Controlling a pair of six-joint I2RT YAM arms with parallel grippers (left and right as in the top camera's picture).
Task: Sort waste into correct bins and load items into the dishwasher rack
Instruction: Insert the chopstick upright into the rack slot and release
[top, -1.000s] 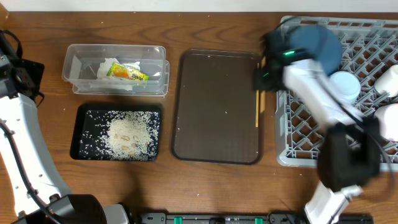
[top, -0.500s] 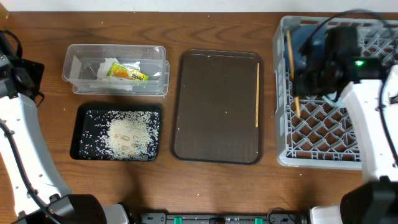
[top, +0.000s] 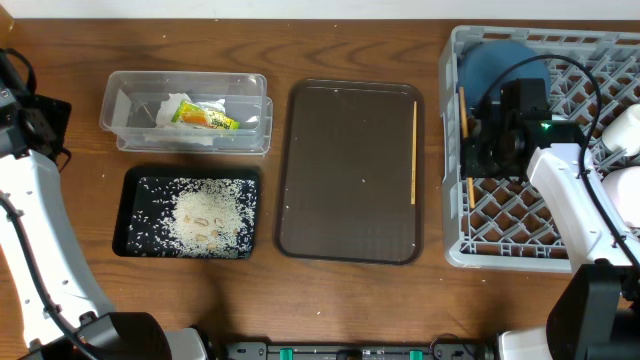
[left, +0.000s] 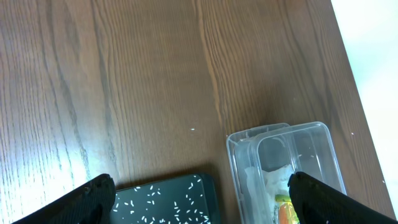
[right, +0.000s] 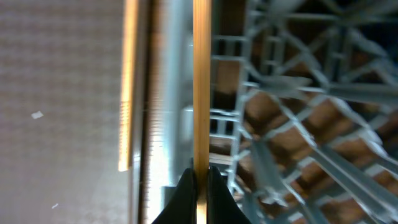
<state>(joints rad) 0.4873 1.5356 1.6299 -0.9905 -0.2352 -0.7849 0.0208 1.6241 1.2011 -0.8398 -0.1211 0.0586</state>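
Light on the bench (top: 350, 40) is bright and even, coming from above. Shadows are soft and short, hugging the clear tub (top: 252, 84). We note a faint sheen on the brown serving tray (top: 350, 170). The overhead view is sharp edge to edge. Left wrist view: crisp wood grain, upper right corner blown out white. Right wrist view is soft; the chopstick (right: 200, 87) and rack lattice (right: 298, 124) are blurred, with a glare streak beside the chopstick.

At the left of your bench (top: 350, 300), the tub (top: 112, 110) sits at the back with the napkin (top: 170, 108) and wrapper (top: 205, 118) in it. Just in front of it, the shallow tray (top: 128, 210) holds the rice (top: 205, 215). The serving tray (top: 340, 180) lies in the middle, one chopstick (top: 414, 150) along its right edge. You have the rack (top: 500, 235) on the right, the plate (top: 490, 65) in its back-left corner and the second chopstick (top: 464, 140) along its left wall.
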